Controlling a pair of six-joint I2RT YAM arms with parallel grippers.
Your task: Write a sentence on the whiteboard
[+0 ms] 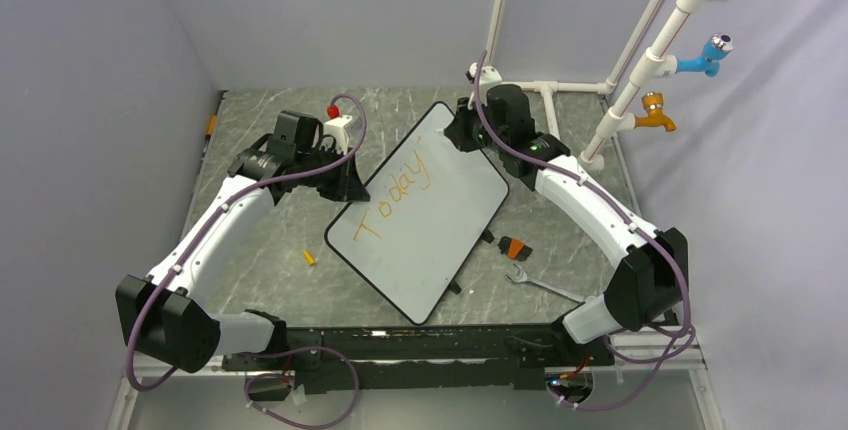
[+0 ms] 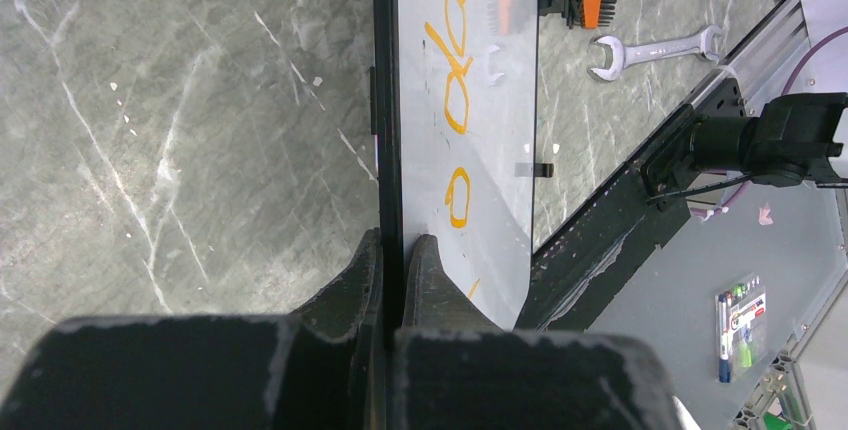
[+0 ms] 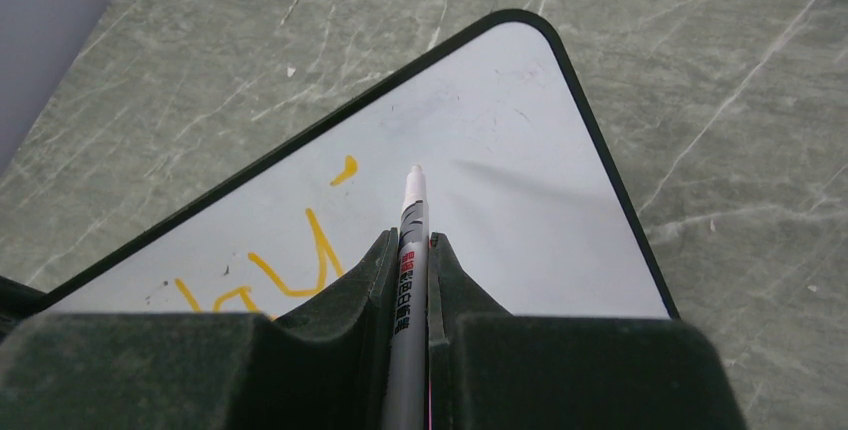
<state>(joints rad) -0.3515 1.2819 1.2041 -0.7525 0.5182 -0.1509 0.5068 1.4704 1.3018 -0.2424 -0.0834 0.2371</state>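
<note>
We find writing midway: the whiteboard [image 1: 450, 230], askew at the middle of the table [image 1: 260, 250], bears only "Today'" of the sentence [image 1: 398, 193]; the left gripper [image 2: 395, 250] clamps its rim, the right gripper [image 3: 410, 245] grips the marker [image 3: 412, 200], which we judge must next touch down for the "s".

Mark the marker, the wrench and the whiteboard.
marker [image 3: 411, 220], right wrist view, barrel below the tip
wrench [image 2: 662, 48], left wrist view, middle of the shaft
whiteboard [image 1: 450, 220], top external view, bare white face

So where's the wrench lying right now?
In the top view the wrench lies on the table, right of the whiteboard, just nearer the arms than the orange hex key set.
</note>
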